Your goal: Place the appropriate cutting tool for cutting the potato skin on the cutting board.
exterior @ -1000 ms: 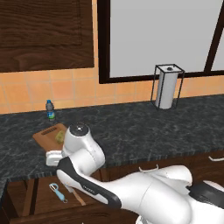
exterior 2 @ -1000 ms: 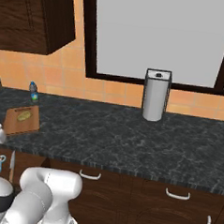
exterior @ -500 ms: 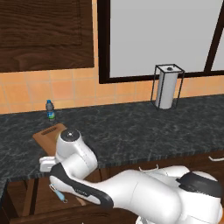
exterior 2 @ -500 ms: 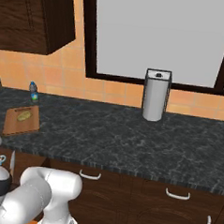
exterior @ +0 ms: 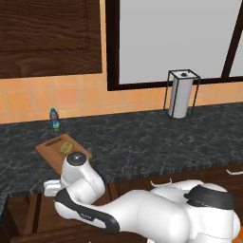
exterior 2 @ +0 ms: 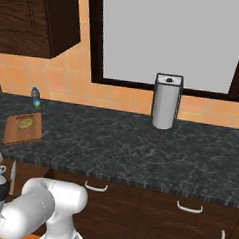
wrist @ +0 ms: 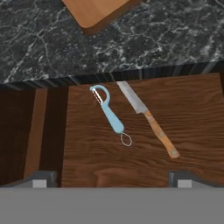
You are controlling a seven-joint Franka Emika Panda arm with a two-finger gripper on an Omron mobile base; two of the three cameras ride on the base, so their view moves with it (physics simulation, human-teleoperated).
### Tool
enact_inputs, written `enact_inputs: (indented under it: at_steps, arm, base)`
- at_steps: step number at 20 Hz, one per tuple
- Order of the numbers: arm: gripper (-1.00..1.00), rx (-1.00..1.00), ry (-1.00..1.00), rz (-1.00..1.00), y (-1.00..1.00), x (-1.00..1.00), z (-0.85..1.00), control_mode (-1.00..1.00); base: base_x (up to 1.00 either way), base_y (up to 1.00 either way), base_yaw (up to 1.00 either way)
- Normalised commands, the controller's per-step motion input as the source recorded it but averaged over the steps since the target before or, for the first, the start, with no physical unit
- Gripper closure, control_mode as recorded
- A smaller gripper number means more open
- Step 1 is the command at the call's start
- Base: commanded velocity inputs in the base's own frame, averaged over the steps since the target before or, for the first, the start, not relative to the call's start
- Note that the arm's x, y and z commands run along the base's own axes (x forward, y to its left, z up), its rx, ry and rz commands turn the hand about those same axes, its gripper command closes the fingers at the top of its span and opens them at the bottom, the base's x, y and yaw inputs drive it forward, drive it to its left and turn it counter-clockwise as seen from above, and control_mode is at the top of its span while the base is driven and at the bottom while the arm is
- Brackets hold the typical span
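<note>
- Small peeler with light-blue handle, end ring and pale silvery head (wrist: 110, 114) lies flat on the wooden floor of the open drawer (wrist: 192, 113), just beside the longer brown-handled knife (wrist: 148, 117), not touching
- Drawer sits below the dark stone counter (wrist: 175, 39), where the reddish-brown wooden cutting board (exterior: 54, 151) carries the yellowish potato (exterior: 66, 147)
- Gripper (wrist: 112, 178) hangs above the peeler, jaws spread wide, empty
- Judgement: light, rigid, thin; pinch mid-handle, across its width
</note>
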Motion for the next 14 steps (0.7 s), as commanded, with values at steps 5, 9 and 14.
enact_inputs:
  at_steps: [5, 9, 14]
  arm:
    - [-1.00, 0.00, -0.05, 0.03, -0.06, 0.11, -0.01, -1.00]
    - [-1.00, 0.00, -0.10, 0.03, 0.00, 0.09, -0.02, -1.00]
    - [-1.00, 0.00, 0.00, 0.00, 0.00, 0.00, -0.12, -1.00]
  base:
    - [0.00, 0.00, 0.00]
    - [0.00, 0.00, 0.00]
    - [0.00, 0.00, 0.00]
